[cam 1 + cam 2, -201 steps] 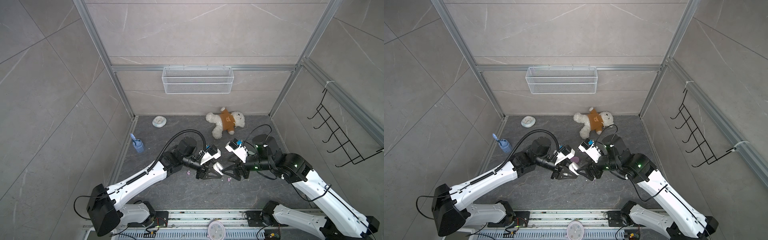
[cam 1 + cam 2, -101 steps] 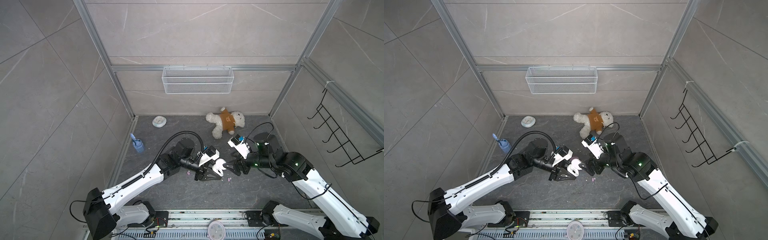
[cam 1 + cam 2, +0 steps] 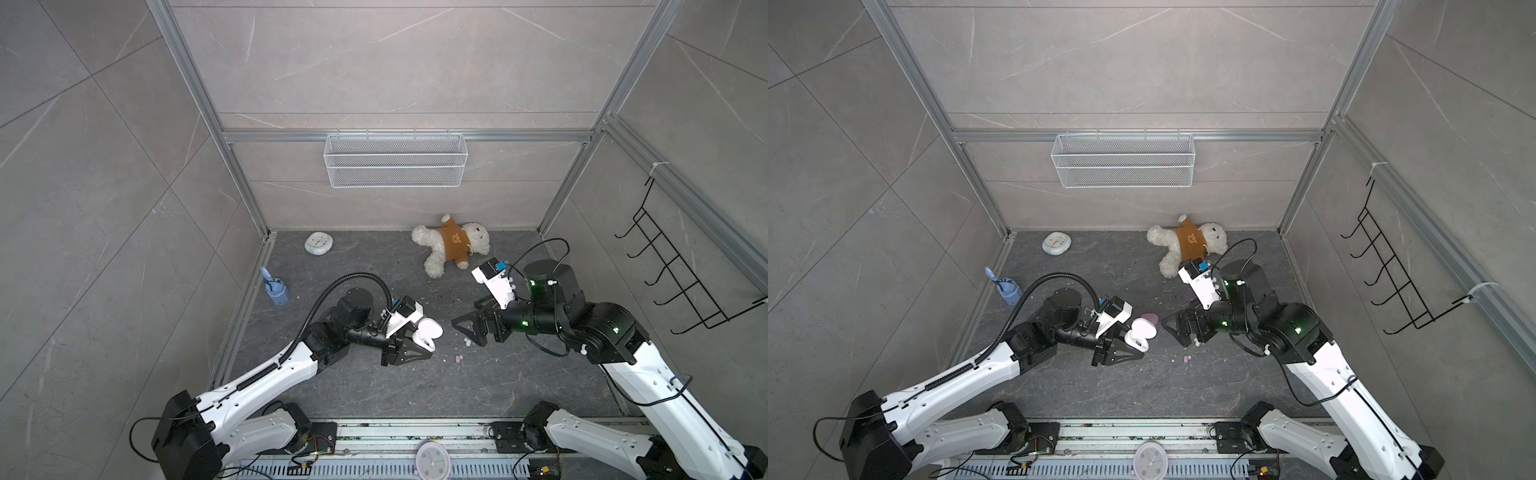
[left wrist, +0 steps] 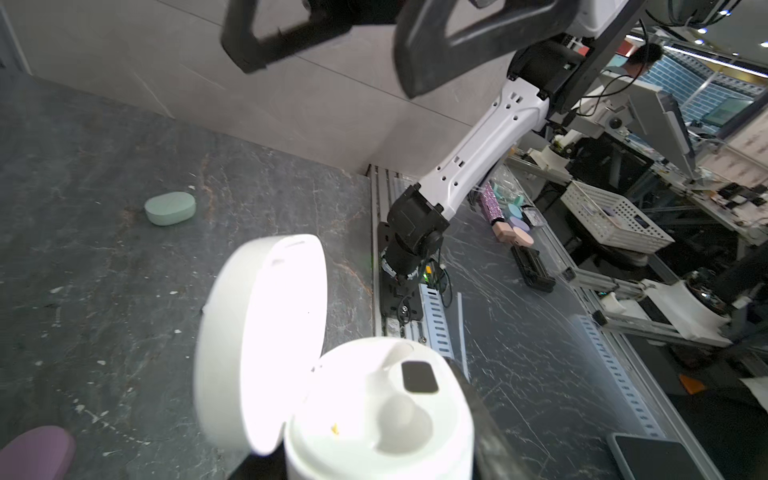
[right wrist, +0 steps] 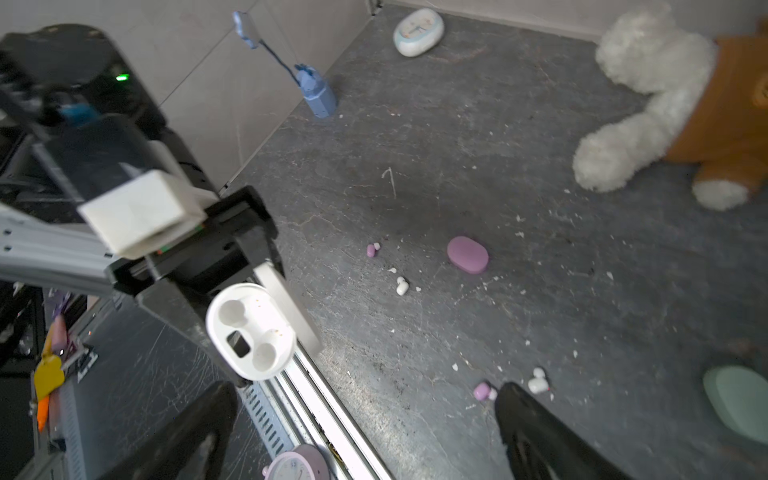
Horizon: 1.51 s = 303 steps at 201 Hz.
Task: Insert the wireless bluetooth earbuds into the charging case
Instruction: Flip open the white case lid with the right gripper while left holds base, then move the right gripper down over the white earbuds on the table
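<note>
The left gripper (image 3: 419, 348) clamps the open white charging case (image 5: 249, 332) above mid-bench, and its sockets look empty. The right gripper (image 5: 365, 390), spread wide and empty, hovers over a white earbud (image 5: 538, 384) and a pink earbud (image 5: 482, 390) lying near the bench's middle. Next it likely must lower and pinch the white one.

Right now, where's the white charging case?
The white charging case is over mid-floor in both top views, lid open, held in the left gripper, with the closed pink case just behind it.
</note>
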### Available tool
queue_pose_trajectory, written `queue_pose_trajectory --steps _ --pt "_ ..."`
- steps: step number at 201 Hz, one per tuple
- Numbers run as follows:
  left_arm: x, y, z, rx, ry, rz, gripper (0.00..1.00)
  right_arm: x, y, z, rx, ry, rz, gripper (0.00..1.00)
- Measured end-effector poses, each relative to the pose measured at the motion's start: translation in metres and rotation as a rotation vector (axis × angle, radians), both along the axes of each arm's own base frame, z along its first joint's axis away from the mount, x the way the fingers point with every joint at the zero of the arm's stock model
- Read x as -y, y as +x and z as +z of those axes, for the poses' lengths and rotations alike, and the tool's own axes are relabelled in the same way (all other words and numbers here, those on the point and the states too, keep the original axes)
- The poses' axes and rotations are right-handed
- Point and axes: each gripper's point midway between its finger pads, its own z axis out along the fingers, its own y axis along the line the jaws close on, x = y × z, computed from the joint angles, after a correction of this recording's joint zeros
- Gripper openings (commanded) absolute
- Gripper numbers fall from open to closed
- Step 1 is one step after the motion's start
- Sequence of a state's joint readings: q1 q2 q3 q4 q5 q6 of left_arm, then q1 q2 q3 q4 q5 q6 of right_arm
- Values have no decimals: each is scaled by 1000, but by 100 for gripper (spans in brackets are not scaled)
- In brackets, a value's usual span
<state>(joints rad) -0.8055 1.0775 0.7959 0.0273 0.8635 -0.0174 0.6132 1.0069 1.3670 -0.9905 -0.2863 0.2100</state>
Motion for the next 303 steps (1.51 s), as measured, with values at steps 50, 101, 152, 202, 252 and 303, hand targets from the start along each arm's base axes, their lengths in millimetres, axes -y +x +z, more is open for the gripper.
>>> queue_pose_trajectory --steps 50,101,152,202,252,303 --pt "-12 14 17 93 -104 107 33 48 18 -121 -375 -99 -403 100" --pt "-11 35 22 124 -147 170 33 69 19 -221 -641 -170 -639 92" --pt "-17 47 25 139 -158 206 33 79 41 -267 -650 -330 -683 81" --pt "-15 54 17 112 -143 208 32 81 49 -296 -644 -500 -652 75" --pt "-16 59 13 95 -133 215 32 89 55 -302 -609 -586 -664 74" --pt "-16 59 14 97 -136 212 31 102 54 -302 -597 -637 -695 73"
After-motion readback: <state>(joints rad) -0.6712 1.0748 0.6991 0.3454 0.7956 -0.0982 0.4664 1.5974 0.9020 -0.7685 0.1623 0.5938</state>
